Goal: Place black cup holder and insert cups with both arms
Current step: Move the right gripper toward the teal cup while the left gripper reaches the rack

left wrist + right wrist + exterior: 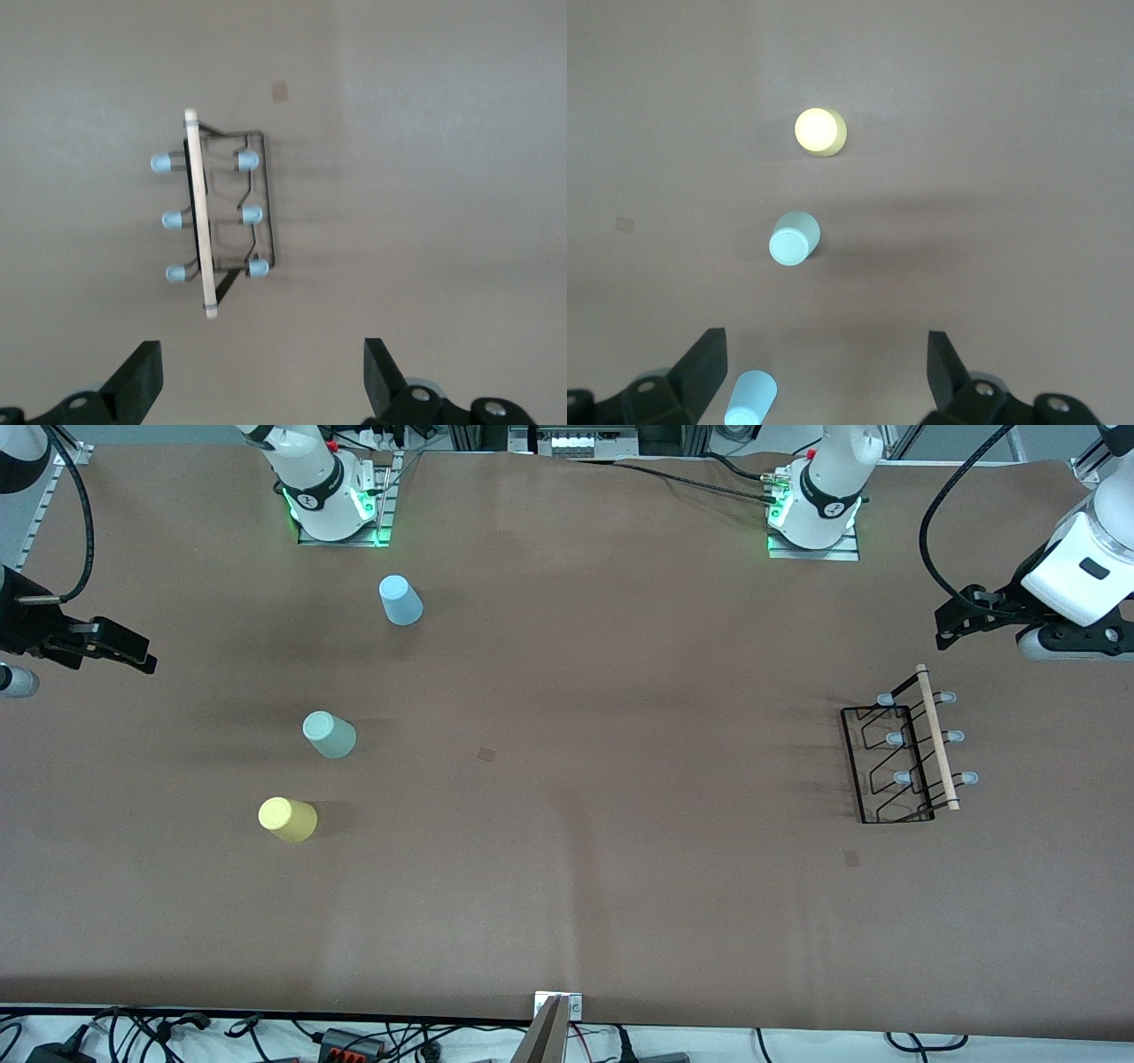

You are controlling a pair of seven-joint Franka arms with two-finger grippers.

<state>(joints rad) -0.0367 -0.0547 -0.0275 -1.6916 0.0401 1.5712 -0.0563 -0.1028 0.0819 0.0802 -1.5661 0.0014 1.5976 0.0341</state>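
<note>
In the front view, the small plain yellow plastic cup (287,818) is found nearest the camera, toward the right arm's end of the brown desk (576,868). The pale grey-green cup (329,734) stands farther from the camera, and the light blue cup (400,600) farther again, each well apart from the others. All three appear to be set mouth down. They are judged light, stiff and smooth, so a gentle squeeze across the side wall is advised, lest a cup slip or tip. The thin black wire cup holder (899,762), with a light wooden rod along its top and six pale grey-tipped prongs, is seen toward the left arm's end. It is judged light, rigid and easily tipped; the wooden rod seems the best place to take hold. The left tool (952,627) hangs near that end of the desk, the right tool (124,653) at the other.

In the left wrist view, the left tool (264,376) is shown released, fingers wide apart over bare desk, with the holder (221,212) near.

In the right wrist view, the right tool (828,372) is likewise spread and empty, with all three cups in sight.
</note>
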